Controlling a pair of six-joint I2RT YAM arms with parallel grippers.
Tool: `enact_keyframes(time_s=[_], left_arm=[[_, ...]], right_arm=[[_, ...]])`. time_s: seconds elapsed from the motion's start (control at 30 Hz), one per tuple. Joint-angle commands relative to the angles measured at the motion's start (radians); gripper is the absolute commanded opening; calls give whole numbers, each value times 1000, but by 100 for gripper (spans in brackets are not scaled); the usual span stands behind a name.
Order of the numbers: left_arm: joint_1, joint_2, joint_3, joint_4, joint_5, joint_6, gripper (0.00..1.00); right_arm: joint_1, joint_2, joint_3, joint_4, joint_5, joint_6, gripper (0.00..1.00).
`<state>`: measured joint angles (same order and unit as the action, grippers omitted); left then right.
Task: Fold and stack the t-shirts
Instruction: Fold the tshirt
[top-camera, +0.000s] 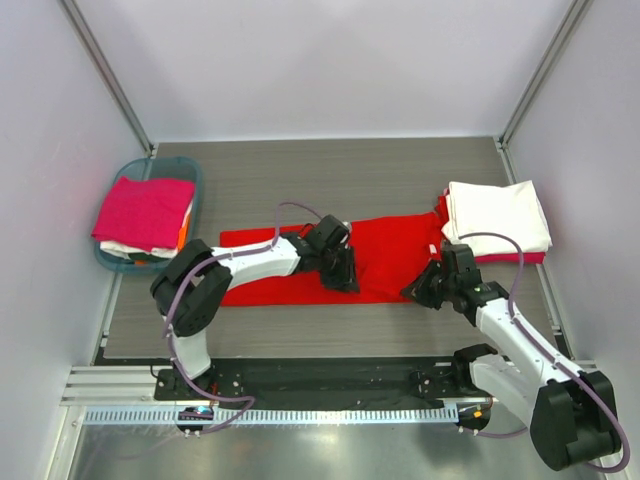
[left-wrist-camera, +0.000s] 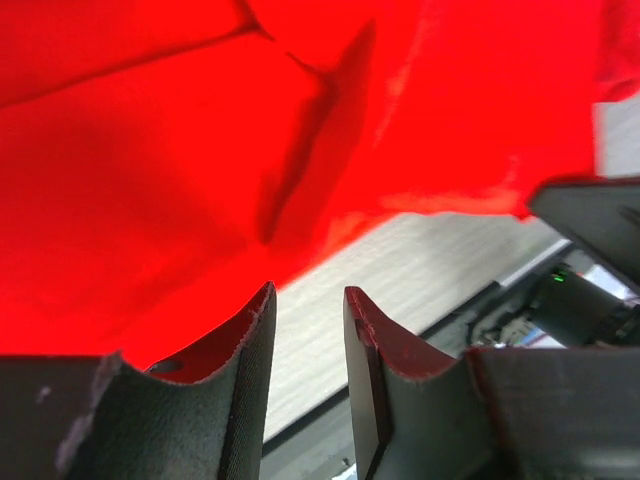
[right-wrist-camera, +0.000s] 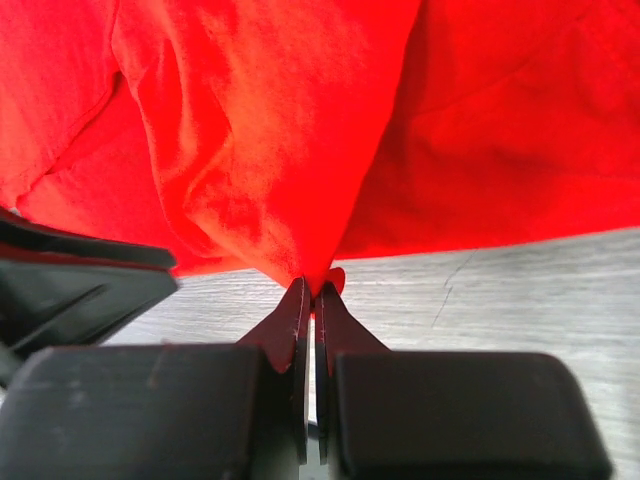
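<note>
A bright red t-shirt (top-camera: 385, 255) lies spread flat across the middle of the table. My right gripper (top-camera: 421, 288) is at its near edge, shut on a pinch of the red cloth (right-wrist-camera: 312, 284), which rises in a fold from the fingertips. My left gripper (top-camera: 346, 276) hovers over the shirt's near hem. Its jaws (left-wrist-camera: 308, 300) stand open with only bare table between them and the red hem (left-wrist-camera: 330, 225) just beyond. A folded white t-shirt (top-camera: 497, 215) lies at the right on a magenta one (top-camera: 530, 258). A magenta t-shirt (top-camera: 145, 212) tops the basket pile.
The teal basket (top-camera: 160, 163) stands at the left table edge, with white (top-camera: 120, 250) and orange (top-camera: 184, 230) cloth under the magenta shirt. White walls close in the table on three sides. A black rail runs along the near edge (top-camera: 330, 375).
</note>
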<state>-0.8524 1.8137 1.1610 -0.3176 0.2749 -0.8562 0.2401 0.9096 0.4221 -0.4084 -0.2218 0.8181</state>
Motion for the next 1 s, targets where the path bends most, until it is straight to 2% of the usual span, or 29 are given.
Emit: enact_keyframes(time_s=[0.0,0.17,0.3,0.43,0.47,0.57,0.67,0.77,0.87,0.97], left_arm=[[-14,44,14,18,-26,3,34],[-22,73,32,22,-48,3,32],[-28,82,49,22,-43,2,18],[-34,78,60,25,-45,0,17],[-37,76,63,25,-46,-1,19],[-40,79,69,25,-55,-1,39],[-40,96,81,22,-63,2,43],[-40,111,98,22,-69,2,38],[-40,127,115,22,-68,3,24],[-42,121,129,11,-66,11,1]], right_arm=[[4,-18,49,-55,21,47,1],[4,-46,46,-59,18,49,1],[4,-48,44,-72,16,49,1],[2,-57,37,-76,13,49,1],[4,-58,35,-76,15,49,1],[4,-57,35,-81,12,46,1],[4,-55,35,-81,10,44,1],[4,-49,34,-83,9,42,1],[4,-51,35,-86,7,42,1],[4,-60,38,-98,12,46,1]])
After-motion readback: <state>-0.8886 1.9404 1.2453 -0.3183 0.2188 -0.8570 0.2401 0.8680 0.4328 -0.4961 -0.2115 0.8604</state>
